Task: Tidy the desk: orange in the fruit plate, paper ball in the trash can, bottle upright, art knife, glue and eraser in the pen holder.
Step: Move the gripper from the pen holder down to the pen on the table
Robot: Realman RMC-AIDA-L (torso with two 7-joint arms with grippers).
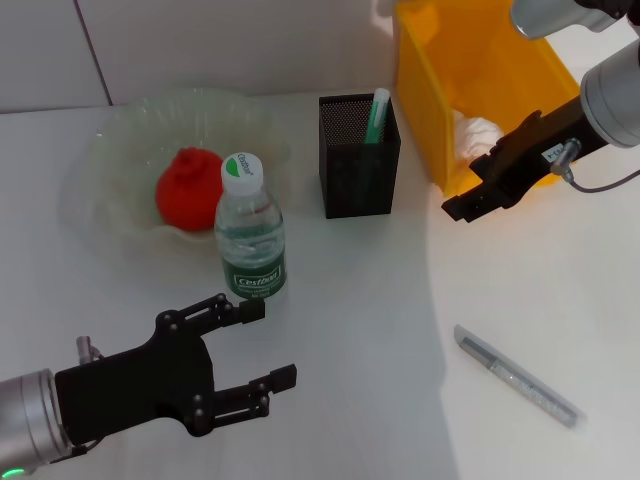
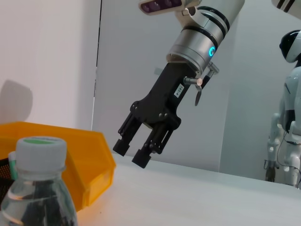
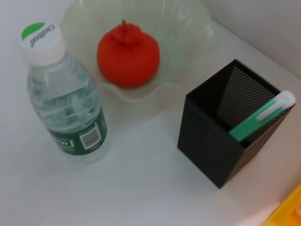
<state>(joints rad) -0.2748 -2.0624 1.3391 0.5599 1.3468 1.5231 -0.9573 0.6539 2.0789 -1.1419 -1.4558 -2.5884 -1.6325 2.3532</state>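
The orange (image 1: 188, 185) lies in the pale-green fruit plate (image 1: 110, 150). The bottle (image 1: 250, 238) stands upright in front of the plate. The black mesh pen holder (image 1: 358, 160) holds a green-and-white stick (image 1: 378, 112). The paper ball (image 1: 478, 135) lies inside the yellow trash can (image 1: 440, 90). A slender grey-and-clear knife-like tool (image 1: 518, 375) lies on the desk at the front right. My left gripper (image 1: 270, 344) is open and empty, just in front of the bottle. My right gripper (image 1: 458, 208) hangs above the desk by the trash can's front corner, open and empty. The eraser is out of view.
The right wrist view shows the bottle (image 3: 66, 103), the orange (image 3: 128, 55), the plate (image 3: 188, 33) and the pen holder (image 3: 211, 136). The left wrist view shows the bottle cap (image 2: 40, 153), the trash can (image 2: 80, 160) and my right gripper (image 2: 131, 154).
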